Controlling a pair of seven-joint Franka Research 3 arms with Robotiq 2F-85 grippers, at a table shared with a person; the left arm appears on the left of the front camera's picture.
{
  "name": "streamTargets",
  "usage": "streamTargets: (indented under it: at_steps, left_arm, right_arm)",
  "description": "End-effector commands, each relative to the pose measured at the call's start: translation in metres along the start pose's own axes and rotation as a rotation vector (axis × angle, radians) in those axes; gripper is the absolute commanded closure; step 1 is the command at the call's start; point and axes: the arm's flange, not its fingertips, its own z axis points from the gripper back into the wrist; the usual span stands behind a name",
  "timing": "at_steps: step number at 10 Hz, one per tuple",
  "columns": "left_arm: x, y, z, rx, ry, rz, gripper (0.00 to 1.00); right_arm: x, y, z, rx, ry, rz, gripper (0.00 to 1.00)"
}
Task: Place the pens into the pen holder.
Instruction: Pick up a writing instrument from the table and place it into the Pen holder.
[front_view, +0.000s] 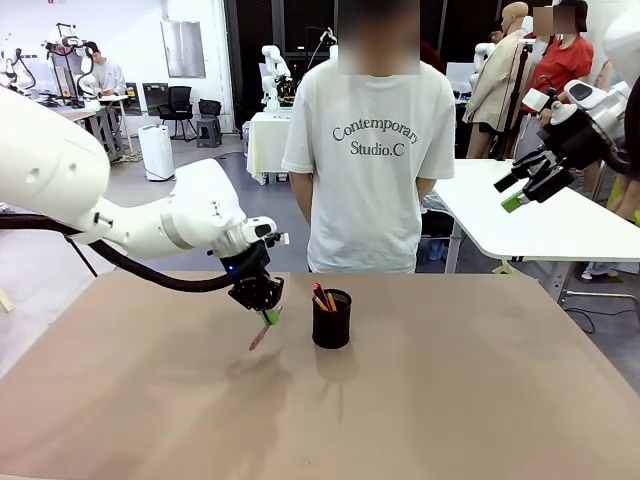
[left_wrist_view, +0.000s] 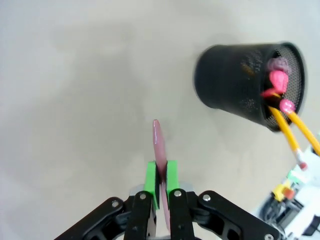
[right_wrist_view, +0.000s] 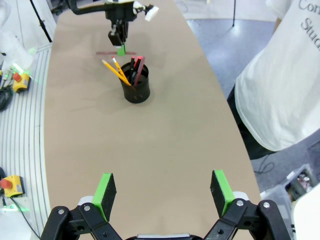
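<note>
Pens: one pinkish-red pen (left_wrist_view: 158, 145) is pinched between the green pads of the left end effector (left_wrist_view: 161, 180), whose jaws are pressed together on it. In the front view this pen (front_view: 264, 330) slants down from the left end effector (front_view: 266, 314) toward the desk (front_view: 450, 400), just to the left of the pen holder (front_view: 332, 319); whether its lower tip touches the surface cannot be told. Two yellow-orange pencils (left_wrist_view: 289, 131) with pink erasers stand in the pen holder (left_wrist_view: 245, 82), leaning out over its rim, and the right wrist view shows a reddish stick (right_wrist_view: 137, 67) in the cup beside them (the holder is a black mesh cup, upright on the brown desk). The holder (right_wrist_view: 136, 86) sits near the desk's middle, toward the far side.

The right end effector (front_view: 524, 193) is raised well above and to the right of the desk, its jaws spread wide and holding nothing; its green pads (right_wrist_view: 106, 189) stand far apart.

A person in a white T-shirt (front_view: 372, 160) stands at the far edge of the desk, behind the holder.
</note>
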Motion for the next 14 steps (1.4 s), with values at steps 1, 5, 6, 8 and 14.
streamTargets:
  at_steps: [1,5,6,8,14]
  left_arm:
    - [-0.027,0.023,0.025,-0.122,0.014,-0.121,1.0]
    - [-0.054,0.025,0.052,-0.454,-0.297,-0.65,1.0]
    - [-0.061,0.028,0.061,-0.476,-0.388,-0.719,1.0]
    - [-0.074,0.038,0.072,-0.538,-0.548,-0.838,1.0]
    - [-0.068,0.037,0.078,-0.523,-0.587,-0.896,1.0]
  right_arm:
    - [0.001,0.001,0.002,0.003,0.008,0.003,0.0]
    - [0.001,0.001,0.002,0.003,0.008,0.003,0.0]
    - [0.001,0.001,0.002,0.003,0.008,0.003,0.0]
    - [0.001,0.001,0.002,0.003,0.008,0.003,0.0]
    - [0.001,0.001,0.002,0.003,0.008,0.003,0.0]
